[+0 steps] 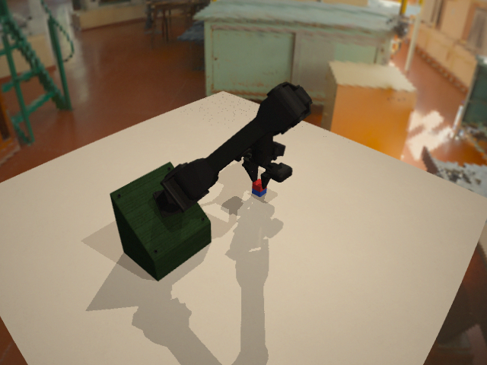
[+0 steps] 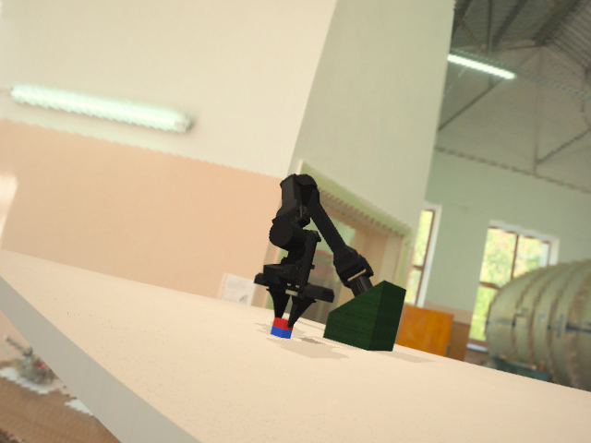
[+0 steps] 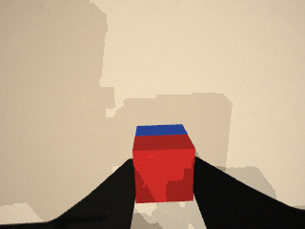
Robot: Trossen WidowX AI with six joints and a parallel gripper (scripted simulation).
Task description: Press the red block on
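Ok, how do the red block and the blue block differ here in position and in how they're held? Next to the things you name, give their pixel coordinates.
The red block (image 1: 256, 184) (image 2: 282, 323) (image 3: 164, 174) is on top, while the blue block (image 1: 259, 193) (image 2: 280, 332) (image 3: 160, 130) sits beneath it on the table (image 1: 354, 236) (image 2: 214, 362) (image 3: 262, 48). The gripper (image 1: 259, 182) (image 2: 283, 322) (image 3: 162, 164) is shut on the red block; the blue block is below its grip. Both look upright and roughly aligned.

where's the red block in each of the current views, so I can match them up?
Top: just right of centre, the red block.
Exterior: below centre.
Wrist: lower middle.
Shared landmark: the blue block, showing against the red one.
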